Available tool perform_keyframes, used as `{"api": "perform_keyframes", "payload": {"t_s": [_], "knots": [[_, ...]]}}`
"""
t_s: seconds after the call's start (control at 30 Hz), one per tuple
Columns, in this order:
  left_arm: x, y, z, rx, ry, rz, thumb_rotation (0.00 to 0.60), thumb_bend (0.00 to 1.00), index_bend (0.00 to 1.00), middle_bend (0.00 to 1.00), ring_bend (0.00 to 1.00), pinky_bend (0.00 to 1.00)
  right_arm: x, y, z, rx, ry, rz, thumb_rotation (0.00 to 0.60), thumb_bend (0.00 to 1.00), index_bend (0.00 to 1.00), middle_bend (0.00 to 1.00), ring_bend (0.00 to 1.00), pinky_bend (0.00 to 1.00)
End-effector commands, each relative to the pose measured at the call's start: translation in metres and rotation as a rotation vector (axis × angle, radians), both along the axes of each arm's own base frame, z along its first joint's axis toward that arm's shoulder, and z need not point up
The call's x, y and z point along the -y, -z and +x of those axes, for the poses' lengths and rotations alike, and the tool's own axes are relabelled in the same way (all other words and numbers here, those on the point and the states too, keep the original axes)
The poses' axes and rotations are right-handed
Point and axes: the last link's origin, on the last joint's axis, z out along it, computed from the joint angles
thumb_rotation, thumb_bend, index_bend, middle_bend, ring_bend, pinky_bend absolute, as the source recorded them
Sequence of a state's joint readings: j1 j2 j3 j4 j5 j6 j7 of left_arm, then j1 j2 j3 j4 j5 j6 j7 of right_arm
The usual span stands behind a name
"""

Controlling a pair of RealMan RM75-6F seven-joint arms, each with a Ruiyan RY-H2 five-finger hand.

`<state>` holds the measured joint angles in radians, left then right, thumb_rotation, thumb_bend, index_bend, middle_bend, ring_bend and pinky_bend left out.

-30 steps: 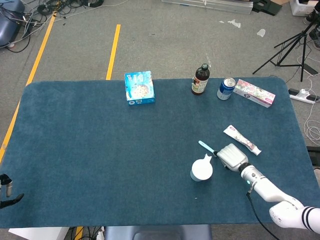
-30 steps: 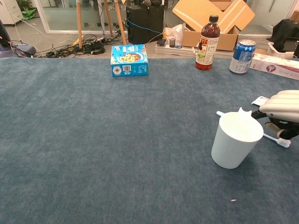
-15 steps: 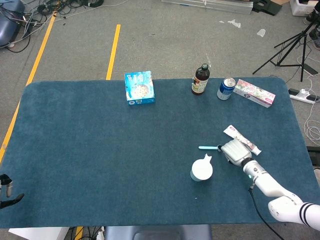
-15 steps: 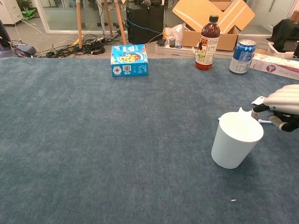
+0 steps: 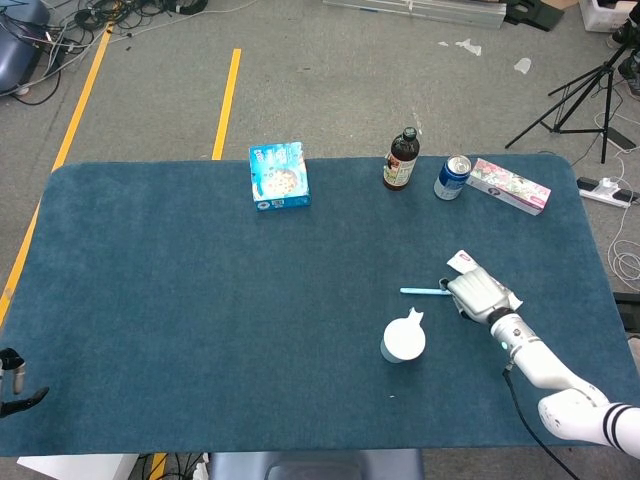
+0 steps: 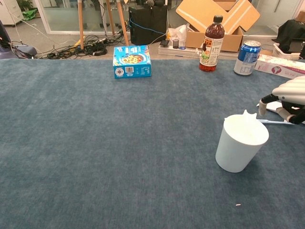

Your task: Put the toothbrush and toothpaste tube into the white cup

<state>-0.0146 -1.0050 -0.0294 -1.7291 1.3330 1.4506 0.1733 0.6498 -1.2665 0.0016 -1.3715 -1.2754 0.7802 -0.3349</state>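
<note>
Beyond the white cup (image 5: 403, 342), the right hand (image 5: 478, 295) has swung one end of the loose toothbrush (image 5: 422, 291) farther back; insertion not yet begun.

Overhead view of a blue table (image 5: 200, 320). The right hand (image 5: 478, 296) is over a toothbrush (image 5: 424, 291) lying on the table, just beyond a white cup (image 5: 403, 342). A tube (image 5: 461, 263) pokes out behind the hand. Along the far edge: box (image 5: 279, 176), bottle (image 5: 400, 160), can (image 5: 452, 177), carton (image 5: 509, 186).
</note>
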Motion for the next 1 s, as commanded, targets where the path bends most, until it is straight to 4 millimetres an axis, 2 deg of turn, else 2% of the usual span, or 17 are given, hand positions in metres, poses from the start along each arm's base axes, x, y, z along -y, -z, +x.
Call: {"api": "perform_keyframes", "payload": {"t_s": [0.03,0.2,0.33,0.6,1.0], "knots": [[0.0,0.001,0.0,-0.001,-0.001,-0.002,0.6,0.0,0.82,0.54,0.43,0.39,-0.006,-0.01,0.007,0.033,-0.03,-0.008,0.6,0.49,0.35,1.0,1.0,1.0],[0.0,0.001,0.0,-0.001,-0.002,-0.003,0.6,0.0,0.82,0.54,0.43,0.39,-0.005,-0.014,0.017,0.066,-0.057,-0.034,0.6,0.34,0.35,1.0,1.0,1.0],[0.0,0.0,0.0,0.003,-0.002,-0.003,0.6,0.0,0.82,0.54,0.43,0.39,0.0,-0.005,0.022,0.068,-0.068,-0.07,0.6,0.27,0.37,1.0,1.0,1.0],[0.0,-0.001,0.0,0.012,-0.001,-0.001,0.6,0.0,0.82,0.54,0.43,0.39,0.012,0.021,0.031,0.034,-0.068,-0.096,0.6,0.21,0.4,1.0,1.0,1.0],[0.001,-0.002,0.0,0.018,0.002,-0.001,0.6,0.0,0.82,0.54,0.43,0.39,0.021,0.049,0.039,0.038,-0.042,-0.106,0.6,0.21,0.45,1.0,1.0,1.0]]}}
